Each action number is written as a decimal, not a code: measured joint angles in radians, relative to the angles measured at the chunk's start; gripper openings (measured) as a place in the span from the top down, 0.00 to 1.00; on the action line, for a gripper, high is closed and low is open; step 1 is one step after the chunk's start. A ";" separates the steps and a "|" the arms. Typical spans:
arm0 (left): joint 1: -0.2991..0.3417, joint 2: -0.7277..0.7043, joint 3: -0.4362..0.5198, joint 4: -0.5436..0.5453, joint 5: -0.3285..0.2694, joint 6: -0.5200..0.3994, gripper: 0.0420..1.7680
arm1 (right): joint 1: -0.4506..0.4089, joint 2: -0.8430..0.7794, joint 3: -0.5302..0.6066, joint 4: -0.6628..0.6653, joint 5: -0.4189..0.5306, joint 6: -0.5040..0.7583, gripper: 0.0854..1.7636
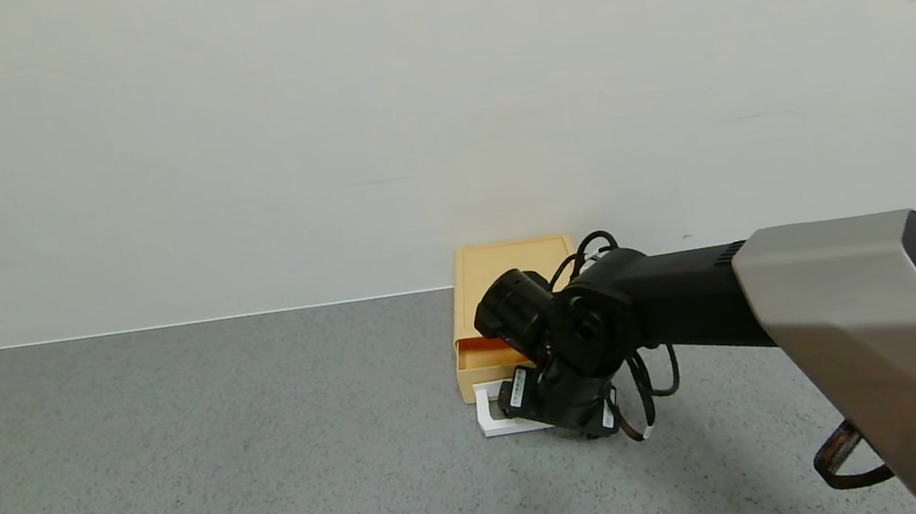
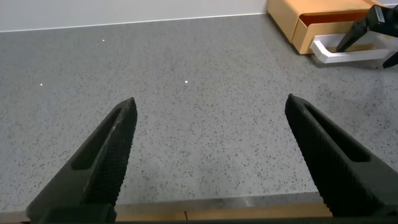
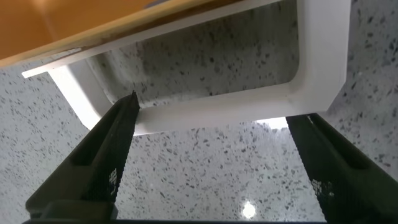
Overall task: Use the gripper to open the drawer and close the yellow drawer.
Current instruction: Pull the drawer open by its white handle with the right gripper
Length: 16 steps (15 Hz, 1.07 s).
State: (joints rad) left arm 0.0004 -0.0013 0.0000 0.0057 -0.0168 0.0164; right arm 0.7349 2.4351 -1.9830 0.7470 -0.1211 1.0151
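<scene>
While the yellow drawer [image 1: 485, 361] sits against the far edge of the grey counter [image 1: 185, 470], right of its middle and close under the wall, its tray stands a little way out of the casing [image 1: 504, 273], with the white loop handle [image 3: 311, 87] lying forward on the counter surface; the right gripper [image 3: 211, 162] is down at that handle, its fingers [image 3: 106, 155] spread wide and gripping nothing, one tip just beside the front bar of the loop and the other in front of that bar, short of its corner. From the head view the wrist covers most of the handle, so whether any tip touches the plastic I cannot tell. The left gripper [image 2: 208, 158] is held well above bare counter nearer the front edge, well apart from the drawer, fingers also wide open and empty; it looks idle.

The risk, as I judge it, lies in that spread: a push made with one tip near the corner could skew the tray and jam it in the casing; a tip caught inside the loop could drag the light casing along the counter; pressing down could scrape the counter.
</scene>
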 joint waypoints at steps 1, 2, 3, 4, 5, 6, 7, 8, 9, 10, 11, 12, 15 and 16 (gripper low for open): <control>0.000 0.000 0.000 0.000 0.000 0.000 0.03 | 0.000 -0.003 0.000 0.010 0.001 0.000 0.03; 0.000 0.000 0.000 0.000 0.000 0.000 0.03 | 0.001 -0.004 0.000 0.022 0.001 0.000 0.03; 0.000 0.000 0.000 0.000 0.000 0.000 0.03 | 0.001 -0.005 -0.001 0.036 0.001 0.000 0.03; 0.000 0.000 0.000 0.000 0.000 0.000 0.03 | 0.003 -0.006 -0.001 0.048 0.001 0.000 0.03; 0.000 0.000 0.000 0.000 0.000 0.000 0.03 | 0.005 -0.006 -0.001 0.058 0.001 0.000 0.03; 0.000 0.000 0.000 0.000 0.000 0.000 0.03 | 0.008 -0.007 0.000 0.067 0.001 0.000 0.03; 0.000 0.000 0.000 0.000 0.000 0.000 0.03 | 0.014 -0.007 0.000 0.083 0.002 0.001 0.03; 0.000 0.000 0.000 0.000 0.000 0.000 0.03 | 0.019 -0.009 0.001 0.095 0.003 0.002 0.03; 0.000 0.000 0.000 0.000 0.000 0.000 0.03 | 0.024 -0.009 0.001 0.105 0.002 0.004 0.03; 0.000 0.000 0.000 0.000 0.000 0.000 0.03 | 0.031 -0.010 0.003 0.117 0.003 0.006 0.03; 0.000 0.000 0.000 0.000 0.000 0.000 0.03 | 0.038 -0.011 0.006 0.124 0.003 0.009 0.03; 0.000 0.000 0.000 0.000 0.000 0.000 0.03 | 0.042 -0.012 0.008 0.125 0.002 0.015 0.03; 0.000 0.000 0.000 0.000 0.000 0.000 0.03 | 0.057 -0.020 0.020 0.133 0.007 0.017 0.03; 0.000 0.000 0.000 0.000 0.000 0.000 0.03 | 0.063 -0.023 0.024 0.140 0.006 0.018 0.03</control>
State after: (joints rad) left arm 0.0004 -0.0013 0.0000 0.0062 -0.0168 0.0164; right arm 0.7981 2.4121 -1.9594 0.8866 -0.1153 1.0328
